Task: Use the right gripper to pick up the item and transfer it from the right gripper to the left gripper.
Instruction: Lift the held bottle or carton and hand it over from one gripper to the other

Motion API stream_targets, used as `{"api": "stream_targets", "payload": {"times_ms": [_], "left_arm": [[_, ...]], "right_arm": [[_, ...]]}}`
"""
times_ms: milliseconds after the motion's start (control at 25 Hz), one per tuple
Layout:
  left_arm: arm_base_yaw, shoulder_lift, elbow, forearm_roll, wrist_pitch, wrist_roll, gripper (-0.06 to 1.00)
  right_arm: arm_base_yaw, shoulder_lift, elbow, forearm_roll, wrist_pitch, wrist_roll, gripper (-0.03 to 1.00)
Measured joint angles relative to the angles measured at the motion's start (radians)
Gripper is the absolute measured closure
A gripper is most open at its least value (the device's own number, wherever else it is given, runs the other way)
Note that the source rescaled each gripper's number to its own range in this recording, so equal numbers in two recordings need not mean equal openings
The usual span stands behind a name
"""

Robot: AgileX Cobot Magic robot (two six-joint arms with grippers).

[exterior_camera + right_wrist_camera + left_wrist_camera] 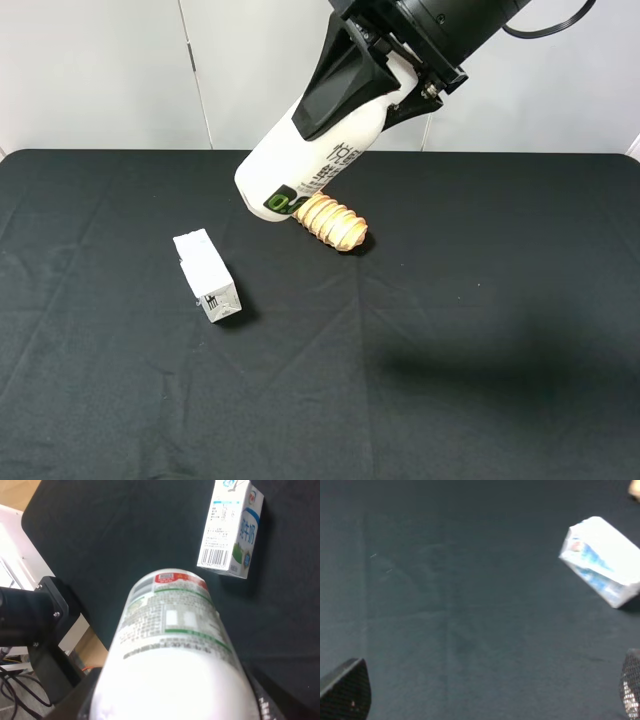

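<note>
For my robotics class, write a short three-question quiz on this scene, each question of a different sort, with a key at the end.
1. True or false: the bottle stands upright on the table.
2. In the high view, what lies on the table just behind the bottle's base? A) an apple B) a bread roll C) a spoon
3. Fill in: the left claw is ____, with nothing between its fingers.

Key
1. False: the right claw holds it tilted above the table.
2. B
3. open
</note>
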Motion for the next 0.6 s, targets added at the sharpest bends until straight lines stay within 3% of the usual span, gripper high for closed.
{"api": "stream_targets", "payload": {"times_ms": [120,360,600], "left_arm": [[0.0,0.084,-0.017,-0.036,-0.03,0.092,-0.05],[-0.011,0.278,-0.058,-0.118,-0.197,0.304,-0.05],[-0.133,0.419,-0.075,-0.182,-0.308,0.442,-0.05]], "right_arm": [[0.0,0.018,0.0,0.007,0.003,-0.016,0.95],[0.0,0.059,-0.001,0.066,0.009,-0.074,0.95],[0.0,0.062,-0.007,0.102,0.024,-0.109,0.95]]}}
